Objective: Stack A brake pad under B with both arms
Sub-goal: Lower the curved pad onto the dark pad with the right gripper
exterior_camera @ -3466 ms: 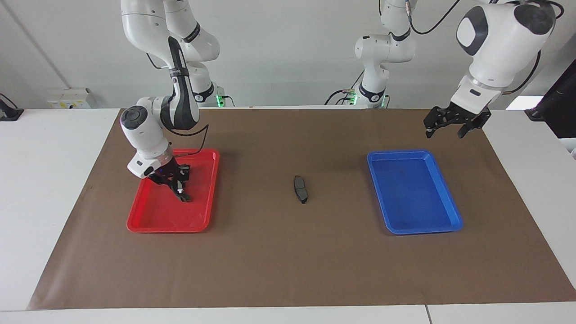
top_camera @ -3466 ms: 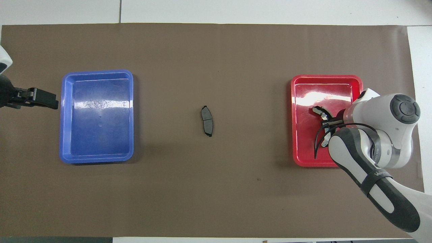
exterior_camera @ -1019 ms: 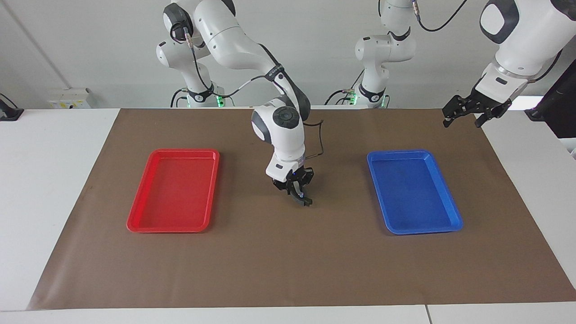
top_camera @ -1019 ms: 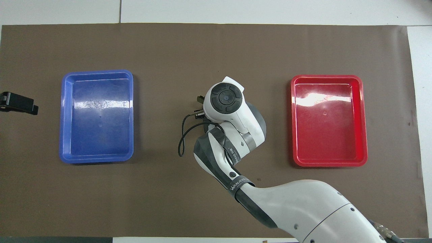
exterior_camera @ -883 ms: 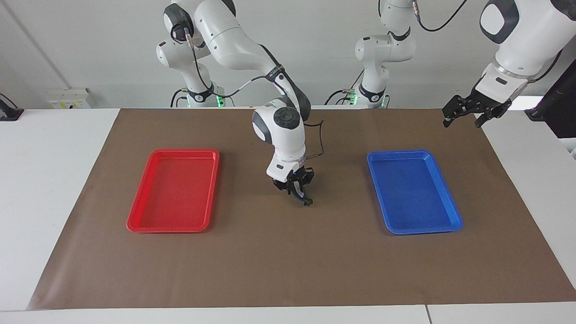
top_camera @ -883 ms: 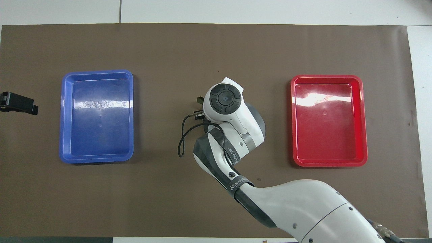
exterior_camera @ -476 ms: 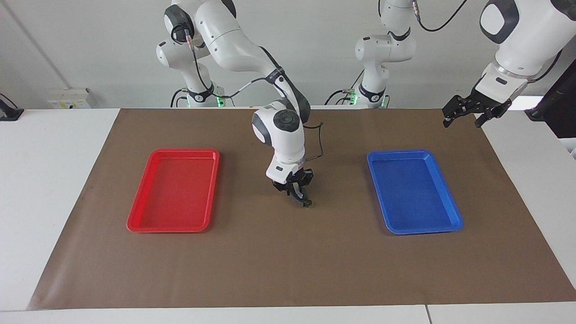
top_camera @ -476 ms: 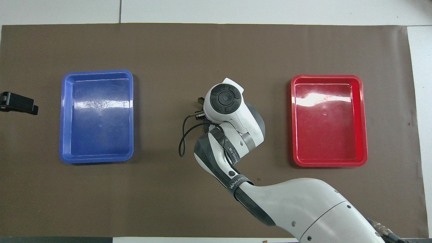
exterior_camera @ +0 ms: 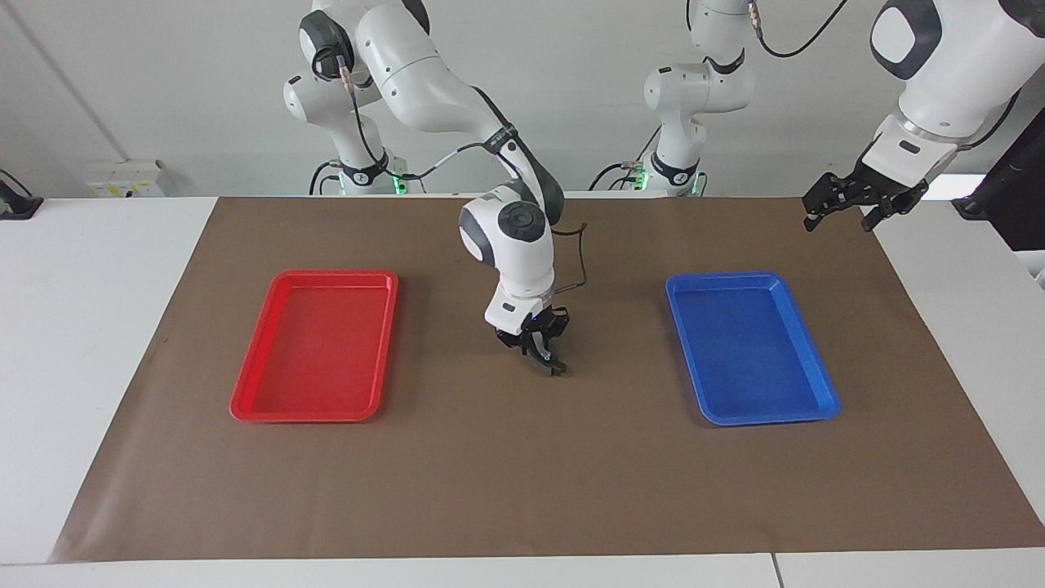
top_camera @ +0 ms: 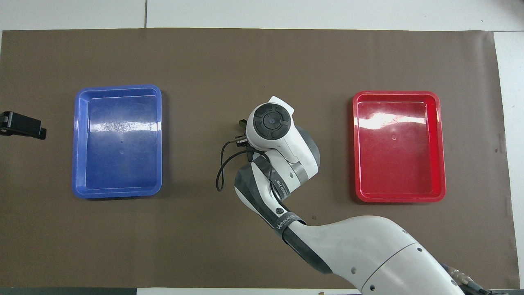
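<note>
While low over the mat's (exterior_camera: 522, 490) middle, right tool (exterior_camera: 545, 359) tight on B (exterior_camera: 556, 370); left tool (exterior_camera: 841, 214) apart, aloft.

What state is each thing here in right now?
Right gripper: shut on crescent piece, low over the mat.
Crescent piece: gripped.
Left gripper: open, waiting above mat's edge.
Red tray: empty.
Blue tray: empty.
Short pad: not visible.

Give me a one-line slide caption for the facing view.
Right gripper low over the brown mat between red tray and blue tray; left gripper waits open.
</note>
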Available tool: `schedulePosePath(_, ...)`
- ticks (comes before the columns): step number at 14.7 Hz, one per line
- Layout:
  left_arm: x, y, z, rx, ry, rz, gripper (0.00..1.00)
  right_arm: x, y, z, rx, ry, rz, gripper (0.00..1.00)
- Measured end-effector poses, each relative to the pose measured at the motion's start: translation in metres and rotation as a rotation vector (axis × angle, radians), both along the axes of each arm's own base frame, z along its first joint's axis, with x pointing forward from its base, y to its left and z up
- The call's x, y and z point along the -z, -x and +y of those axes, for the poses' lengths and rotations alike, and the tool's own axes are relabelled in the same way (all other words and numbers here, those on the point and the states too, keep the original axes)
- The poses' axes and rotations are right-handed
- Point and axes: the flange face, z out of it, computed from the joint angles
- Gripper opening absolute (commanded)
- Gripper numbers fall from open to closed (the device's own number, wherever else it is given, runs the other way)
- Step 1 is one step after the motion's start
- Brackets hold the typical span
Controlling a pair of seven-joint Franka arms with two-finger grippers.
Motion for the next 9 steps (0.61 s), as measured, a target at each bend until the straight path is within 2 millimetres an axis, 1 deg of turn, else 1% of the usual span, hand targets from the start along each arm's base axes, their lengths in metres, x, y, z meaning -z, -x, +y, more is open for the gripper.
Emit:
schedulePosePath(1,0.0000,0.0000,0.0000,0.000,0.000,0.000,0.99,0.0006,0.0004,0.0002,0.000,-0.002,-0.003,0.19)
schedulePosePath(2,0.0000,0.0000,0.0000,0.000,0.000,0.000,0.99,0.0007,0.0004,0.0002,0.000,-0.003,-0.004,0.66)
schedulePosePath(3,0.0000,0.0000,0.0000,0.000,0.000,0.000,0.99,0.0007,0.0003,0.0000,0.000,-0.003,-0.005,0.98)
schedulePosePath(4,0.0000,0.0000,0.0000,0.000,0.000,0.000,0.99,0.0008,-0.0003,-0.0002,0.002,-0.006,-0.010,0.99)
schedulePosePath(9,0.0000,0.0000,0.0000,0.000,0.000,0.000,0.99,-0.0016,-0.0016,0.0005,0.003,-0.015,-0.023,0.99)
